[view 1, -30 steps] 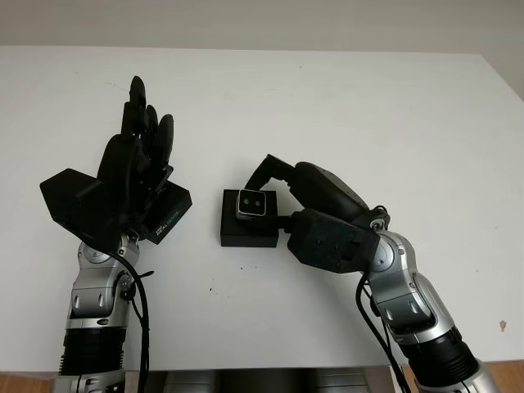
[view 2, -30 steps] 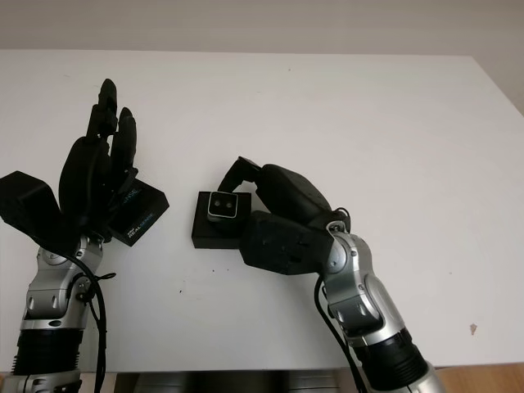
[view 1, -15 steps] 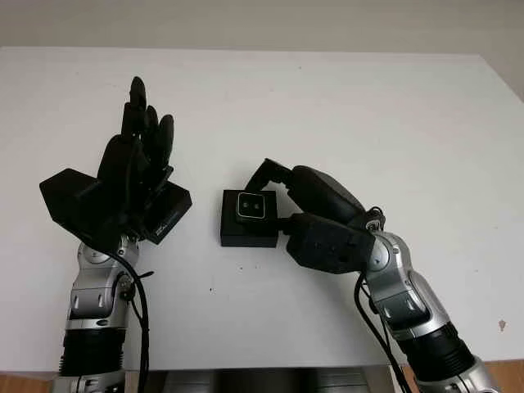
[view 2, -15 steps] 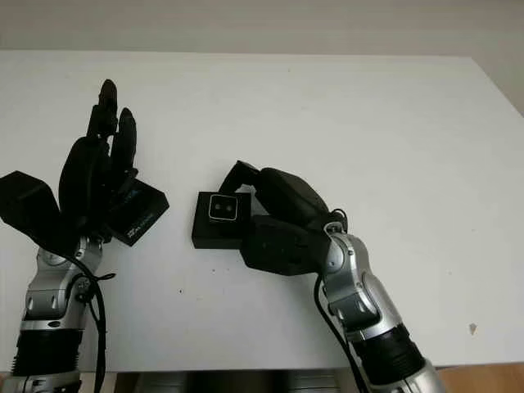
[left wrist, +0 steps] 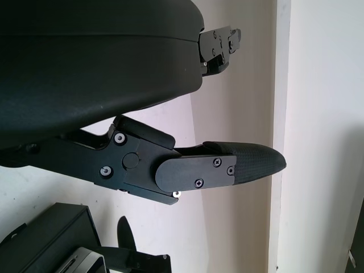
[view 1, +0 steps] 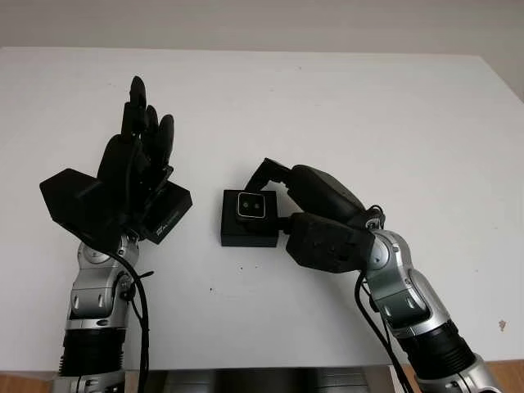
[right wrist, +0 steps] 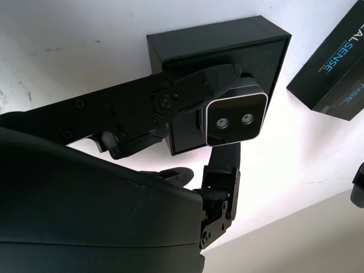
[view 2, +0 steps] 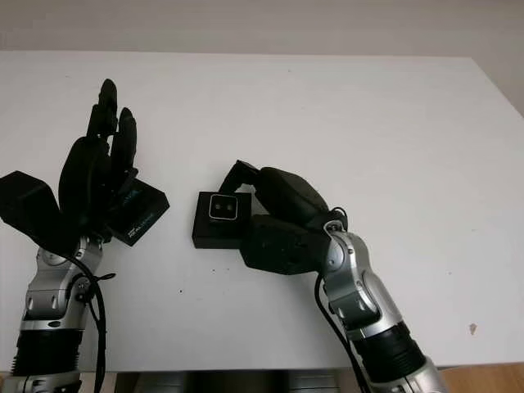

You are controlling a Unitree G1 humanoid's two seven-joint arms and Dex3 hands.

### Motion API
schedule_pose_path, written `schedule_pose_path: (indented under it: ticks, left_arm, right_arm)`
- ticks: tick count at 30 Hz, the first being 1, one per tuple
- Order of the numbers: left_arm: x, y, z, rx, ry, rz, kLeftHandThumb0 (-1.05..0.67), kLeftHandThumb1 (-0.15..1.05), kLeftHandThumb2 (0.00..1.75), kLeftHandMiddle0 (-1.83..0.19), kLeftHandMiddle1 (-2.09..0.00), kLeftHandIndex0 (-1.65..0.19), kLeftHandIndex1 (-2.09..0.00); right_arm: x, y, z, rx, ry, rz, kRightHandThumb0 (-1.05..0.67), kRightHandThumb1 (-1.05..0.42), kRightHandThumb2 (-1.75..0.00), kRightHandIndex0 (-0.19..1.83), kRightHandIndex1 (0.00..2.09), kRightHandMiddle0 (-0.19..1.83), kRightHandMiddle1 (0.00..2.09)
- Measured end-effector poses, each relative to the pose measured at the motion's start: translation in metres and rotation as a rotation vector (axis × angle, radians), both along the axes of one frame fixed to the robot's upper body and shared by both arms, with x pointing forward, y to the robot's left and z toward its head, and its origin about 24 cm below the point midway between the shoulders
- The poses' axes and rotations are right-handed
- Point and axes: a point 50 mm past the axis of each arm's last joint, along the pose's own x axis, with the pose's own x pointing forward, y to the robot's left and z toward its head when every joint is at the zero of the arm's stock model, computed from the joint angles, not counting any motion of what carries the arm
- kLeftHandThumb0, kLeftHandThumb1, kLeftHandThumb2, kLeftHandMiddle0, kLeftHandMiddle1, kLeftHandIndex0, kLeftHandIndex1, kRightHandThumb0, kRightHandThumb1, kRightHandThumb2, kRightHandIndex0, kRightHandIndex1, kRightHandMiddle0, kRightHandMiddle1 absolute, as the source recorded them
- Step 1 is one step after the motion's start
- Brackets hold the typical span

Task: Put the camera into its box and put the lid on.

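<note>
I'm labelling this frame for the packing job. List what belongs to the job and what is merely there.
Belongs to the job:
- small silver-faced camera, held by the right hand over the box
- open black square box on the table
- black lid with blue lettering, beside the left hand, which is open and raised

Merely there:
- white table

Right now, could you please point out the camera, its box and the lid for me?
camera (right wrist: pixel 236 116): right wrist view, on its silver front face, between the lenses and edge.
box (view 1: pixel 246 233): left eye view, on its black near wall.
lid (view 2: pixel 139 211): right eye view, on its printed top.
</note>
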Motion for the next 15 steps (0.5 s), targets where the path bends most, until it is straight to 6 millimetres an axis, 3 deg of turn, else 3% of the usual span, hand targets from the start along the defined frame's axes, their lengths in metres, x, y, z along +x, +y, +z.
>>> schedule_pose_path:
  ticks: [3, 8, 11, 15]
  left_arm:
    - [0.0000, 0.0000, 0.0001, 0.000, 0.000, 0.000, -0.74, 1.05, 0.45, 0.19, 0.00, 0.19, 0.00]
    - [-0.0005, -0.0002, 0.0018, 0.001, -0.007, 0.000, -0.74, 1.05, 0.45, 0.19, 0.00, 0.19, 0.00]
    - [-0.0007, -0.0003, 0.0023, 0.002, -0.010, 0.001, -0.75, 1.05, 0.44, 0.19, 0.00, 0.19, 0.00]
    - [-0.0006, -0.0002, 0.0022, 0.001, -0.009, 0.004, -0.75, 1.05, 0.44, 0.19, 0.00, 0.19, 0.00]
  right_arm:
    - [-0.0009, 0.0001, 0.0015, -0.028, -0.034, 0.005, -0.45, -1.02, -0.05, 0.33, 0.04, 0.25, 1.49]
    - [-0.0037, 0.0006, 0.0040, -0.112, -0.082, 0.021, -0.55, -0.96, -0.05, 0.20, 0.02, 0.24, 0.75]
    - [-0.0048, 0.0000, 0.0063, -0.130, -0.095, 0.027, -0.56, -0.96, -0.06, 0.16, 0.02, 0.27, 0.59]
    - [-0.0054, 0.0002, 0.0072, -0.138, -0.093, 0.034, -0.57, -0.96, -0.06, 0.13, 0.02, 0.27, 0.53]
